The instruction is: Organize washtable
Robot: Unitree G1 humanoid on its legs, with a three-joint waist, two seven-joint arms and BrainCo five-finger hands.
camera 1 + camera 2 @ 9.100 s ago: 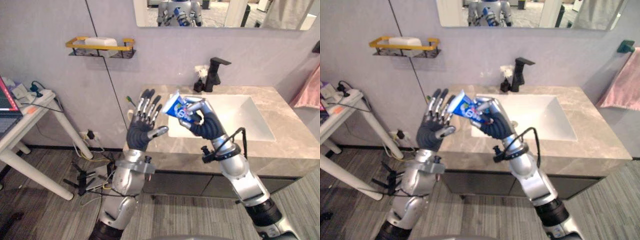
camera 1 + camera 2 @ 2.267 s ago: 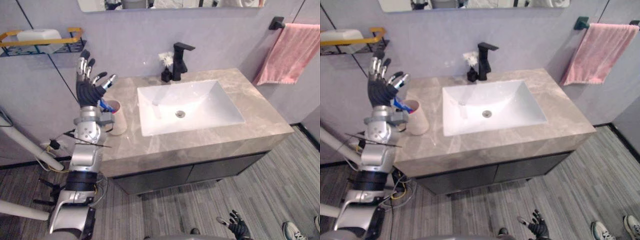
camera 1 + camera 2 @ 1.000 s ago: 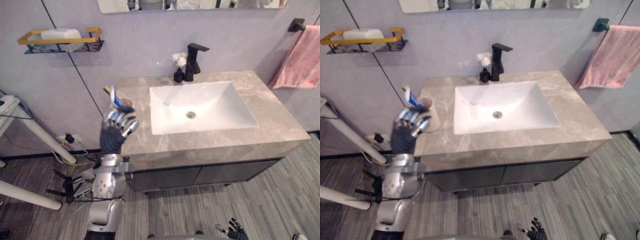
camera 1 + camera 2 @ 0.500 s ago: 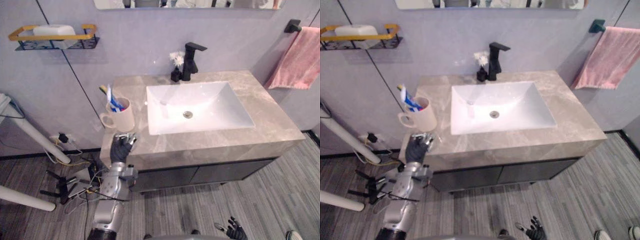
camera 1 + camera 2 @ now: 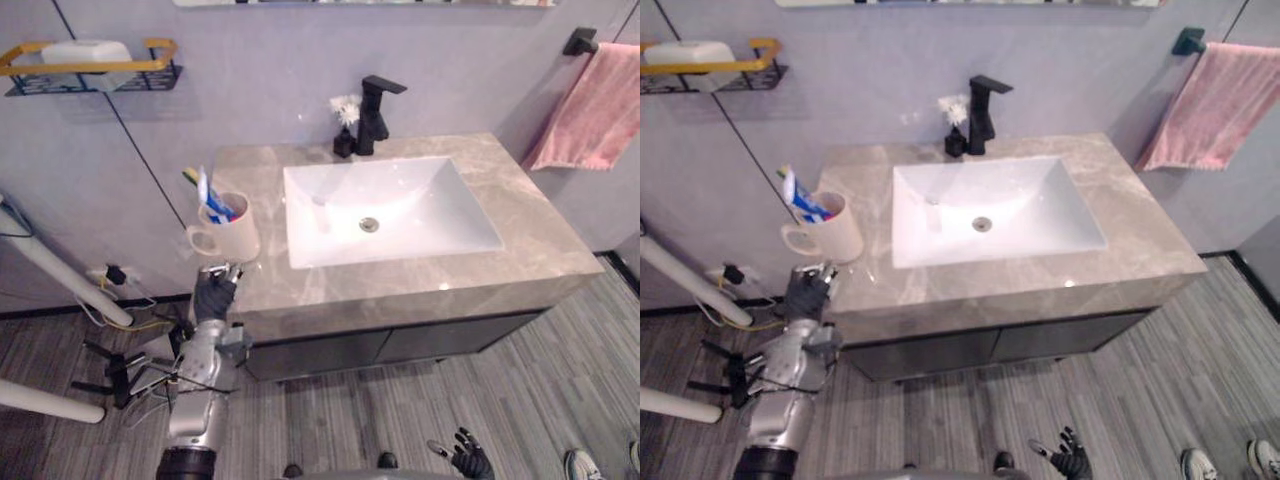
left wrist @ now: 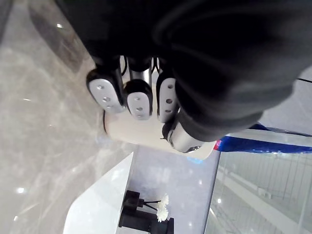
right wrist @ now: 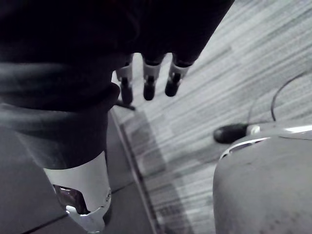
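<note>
On the veined stone counter (image 5: 540,240), leftward, stands a rounded cream mug (image 5: 232,236); the left hand (image 5: 212,297) is curled shut and the right hand (image 5: 468,463) loose-fingered, both empty.

The towel (image 5: 590,105) at the upper right runs off the right edge; the shelf (image 5: 120,66) at the upper left runs off the left edge. The cup (image 5: 235,238) hides the lower ends of the toothpaste tube (image 5: 208,195) and toothbrush (image 5: 192,179). A shoe (image 5: 578,466) is cut off at the lower right.
</note>
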